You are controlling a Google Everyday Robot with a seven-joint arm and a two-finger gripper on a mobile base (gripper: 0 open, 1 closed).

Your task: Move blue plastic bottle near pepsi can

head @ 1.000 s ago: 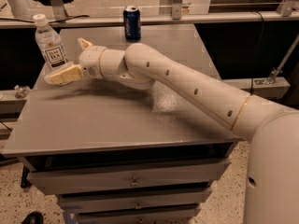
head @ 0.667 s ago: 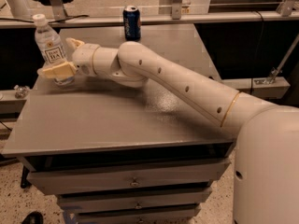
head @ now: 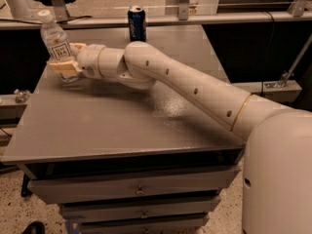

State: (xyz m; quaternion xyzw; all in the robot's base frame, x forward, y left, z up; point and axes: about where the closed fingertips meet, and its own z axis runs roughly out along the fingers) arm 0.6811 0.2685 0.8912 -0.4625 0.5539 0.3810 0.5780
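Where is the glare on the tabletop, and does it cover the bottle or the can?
Camera view: a speckled bright patch lies on the table under the arm's middle; the bottle at the left edge, the gripper at its lower half, and the can at the back edge all sit outside it.

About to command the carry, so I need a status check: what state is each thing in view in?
Bottle: capped, upright, at the table's left rear, well apart from the can.
Can: upright at the table's back edge, nothing touching it.
Gripper: around the bottle's lower half.
Drawers: all shut.
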